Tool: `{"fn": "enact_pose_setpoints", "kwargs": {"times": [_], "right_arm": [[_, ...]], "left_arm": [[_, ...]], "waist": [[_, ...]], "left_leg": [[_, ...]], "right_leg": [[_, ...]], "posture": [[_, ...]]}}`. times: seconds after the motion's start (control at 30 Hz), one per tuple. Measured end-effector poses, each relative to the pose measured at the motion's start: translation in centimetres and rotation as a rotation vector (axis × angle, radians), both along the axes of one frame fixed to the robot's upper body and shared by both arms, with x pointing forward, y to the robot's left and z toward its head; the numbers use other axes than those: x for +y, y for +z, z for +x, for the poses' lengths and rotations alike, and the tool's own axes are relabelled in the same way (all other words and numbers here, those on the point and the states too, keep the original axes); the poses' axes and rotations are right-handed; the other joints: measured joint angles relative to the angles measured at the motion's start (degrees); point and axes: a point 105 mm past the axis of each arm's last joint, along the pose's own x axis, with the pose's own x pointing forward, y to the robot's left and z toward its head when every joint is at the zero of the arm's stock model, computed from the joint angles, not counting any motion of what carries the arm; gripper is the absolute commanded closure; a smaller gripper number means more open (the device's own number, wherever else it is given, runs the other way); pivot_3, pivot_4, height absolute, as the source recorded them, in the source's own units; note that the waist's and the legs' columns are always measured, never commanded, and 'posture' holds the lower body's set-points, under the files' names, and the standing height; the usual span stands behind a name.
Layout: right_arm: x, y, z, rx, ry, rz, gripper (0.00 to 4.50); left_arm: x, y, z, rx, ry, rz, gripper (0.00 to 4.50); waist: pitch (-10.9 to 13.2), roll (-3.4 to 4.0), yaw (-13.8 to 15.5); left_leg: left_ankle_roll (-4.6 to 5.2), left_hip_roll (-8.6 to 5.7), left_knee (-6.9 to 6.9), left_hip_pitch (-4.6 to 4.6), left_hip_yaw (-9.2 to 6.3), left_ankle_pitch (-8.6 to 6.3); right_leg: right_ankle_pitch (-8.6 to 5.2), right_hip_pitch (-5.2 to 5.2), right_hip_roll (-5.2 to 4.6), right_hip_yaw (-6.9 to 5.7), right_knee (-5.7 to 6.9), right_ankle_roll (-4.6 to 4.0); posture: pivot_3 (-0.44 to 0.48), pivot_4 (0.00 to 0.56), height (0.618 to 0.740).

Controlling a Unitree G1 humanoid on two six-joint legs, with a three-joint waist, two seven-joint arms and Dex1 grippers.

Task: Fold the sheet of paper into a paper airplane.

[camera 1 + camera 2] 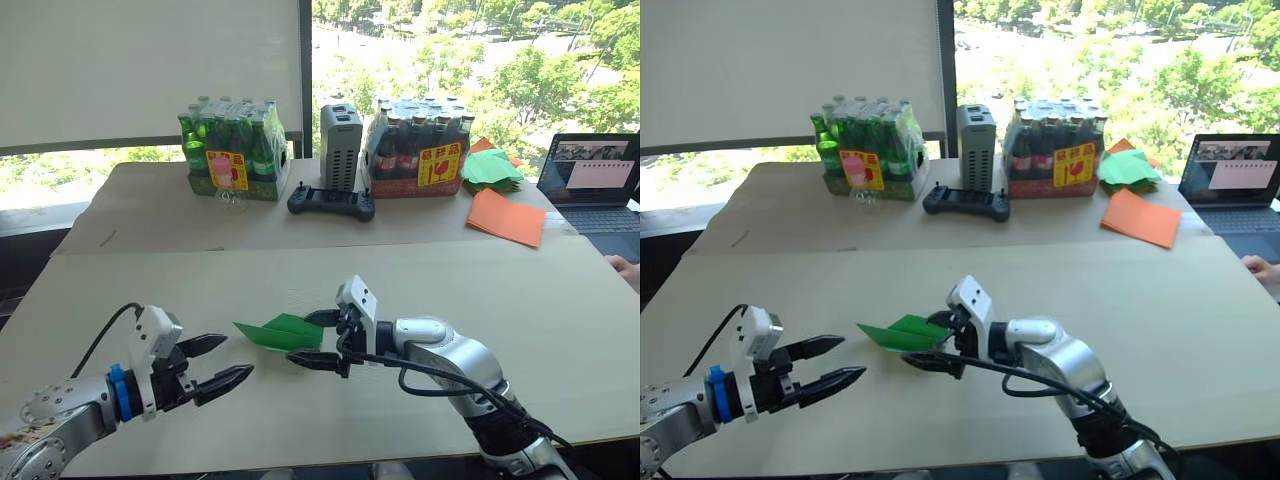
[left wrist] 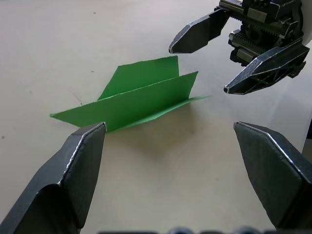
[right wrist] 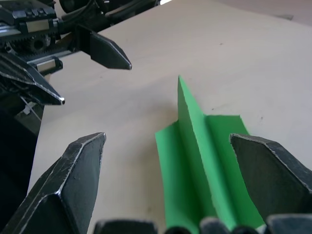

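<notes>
Paper airplane [image 1: 281,332], bright green and folded into a slim dart with raised wings, lies on my table [image 1: 560,300] near the middle of the front edge, its nose pointing toward the left edge. Along the back edge I see two shrink-wrapped bottle packs, one green [image 1: 233,151] and one dark [image 1: 420,148], with a grey box [image 1: 340,145] and a black controller [image 1: 331,203] between them. Toward the back right corner sit orange sheets [image 1: 506,216] and a pile of green papers [image 1: 491,167]. My right gripper [image 1: 318,340] hovers just at the plane's tail, fingers spread, gripping nothing. My left gripper [image 1: 224,362] waits near the nose, also spread wide and empty.
</notes>
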Motion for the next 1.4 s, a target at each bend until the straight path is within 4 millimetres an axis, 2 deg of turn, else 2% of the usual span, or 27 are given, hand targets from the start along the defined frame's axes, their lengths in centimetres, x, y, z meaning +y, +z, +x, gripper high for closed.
{"fn": "enact_pose_setpoints", "kwargs": {"times": [0.13, 0.23, 0.37, 0.47, 0.8, 0.83, 1.27, 1.4], "right_arm": [[0.0, 1.0, 0.5, -0.136, -0.021, -0.02, 0.0], [0.1, 0.7, 0.6, -0.255, -0.015, -0.085, 0.0], [0.6, 0.3, 0.4, -0.315, 0.004, -0.104, 0.0], [0.6, -0.8, 0.6, -0.322, 0.003, -0.128, 0.78], [0.4, -3.2, 0.8, -0.312, 0.013, -0.179, 4.26], [0.5, -3.4, 0.8, -0.312, 0.016, -0.189, 4.48], [0.4, -3.4, 0.8, -0.339, 0.012, -0.192, 4.48], [-1.1, -1.4, 2.2, -0.296, -0.107, -0.12, 4.48]], "left_arm": [[-0.3, 0.2, 0.1, -0.007, 0.0, -0.001, 0.04], [-0.5, 0.5, 0.3, -0.015, -0.002, -0.004, 0.04], [-0.6, 0.6, 0.4, -0.008, -0.005, -0.005, 0.04], [-0.7, 0.6, 0.4, -0.009, 0.002, -0.006, 0.0], [-1.2, 0.9, 0.1, -0.006, -0.018, -0.012, 0.0], [-1.2, 0.9, 0.1, -0.006, -0.017, -0.011, 0.0], [-1.4, 1.3, 0.5, -0.032, -0.016, -0.01, 0.0], [-1.8, 1.5, 0.8, -0.048, -0.011, -0.031, 0.0]], "waist": [[0.0, 0.0, 0.02], [0.0, 0.0, 0.02], [0.0, -0.01, -0.07], [0.0, -0.01, -0.03], [0.0, 0.0, -0.07], [0.0, -0.01, -0.06], [0.0, -0.01, -0.04], [0.0, -0.01, 0.04]], "left_leg": [[0.0, 0.0, 0.0, 0.0, 0.0, 0.0], [-0.01, -0.01, 0.01, 0.0, 0.01, 0.01], [-0.02, 0.0, 0.01, 0.0, 0.01, 0.01], [-0.02, 0.0, 0.02, 0.0, 0.02, 0.01], [-0.02, 0.0, 0.04, 0.0, 0.02, 0.02], [-0.03, 0.0, 0.04, 0.0, 0.02, 0.02], [-0.03, 0.0, 0.05, 0.0, 0.02, 0.02], [-0.03, -0.01, 0.08, -0.02, 0.02, 0.02]], "right_leg": [[0.0, -0.01, 0.0, 0.0, 0.01, 0.0], [0.0, -0.01, 0.0, 0.0, 0.02, 0.0], [0.0, -0.02, 0.0, 0.01, 0.05, 0.0], [0.0, -0.02, 0.0, 0.01, 0.06, 0.0], [0.0, -0.03, 0.02, 0.02, 0.09, 0.0], [0.0, -0.03, 0.02, 0.02, 0.09, 0.0], [0.0, -0.02, 0.02, 0.03, 0.1, 0.0], [0.0, -0.02, 0.02, 0.03, 0.1, 0.0]], "posture": [[0.0, 0.15, 0.675], [0.0, 0.15, 0.675], [0.0, 0.15, 0.675], [0.0, 0.15, 0.675], [0.0, 0.15, 0.675], [0.0, 0.15, 0.675], [0.0, 0.15, 0.675], [0.0, 0.15, 0.675]]}}
